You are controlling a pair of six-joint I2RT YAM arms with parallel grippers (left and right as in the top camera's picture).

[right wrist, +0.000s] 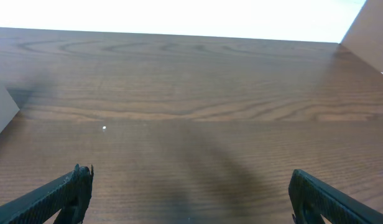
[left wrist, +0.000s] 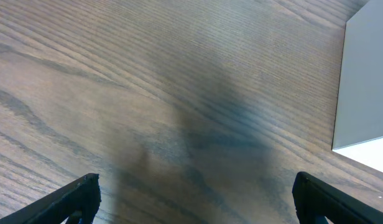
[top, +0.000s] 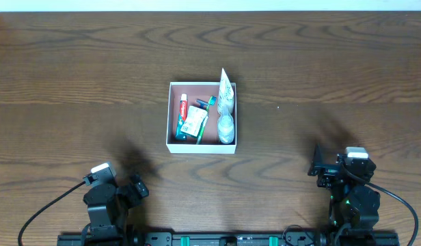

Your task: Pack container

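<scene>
Squarely in the middle of the wooden table (top: 74,82) sits the container (top: 200,148). Its reddish-brown floor carries a toothpaste tube (top: 182,109), a green-and-white carton (top: 194,125) and a clear pouch (top: 226,102). The pouch stands along the right wall, its tip rising past the far rim. The left gripper (top: 137,188) sits by the near edge, well apart from the box, its fingers spread wide and holding nothing. Its wrist view catches the container's white wall at the right edge. The right gripper (top: 318,164), also near the front edge and well apart from the box, is likewise wide open and empty over wood grain.
</scene>
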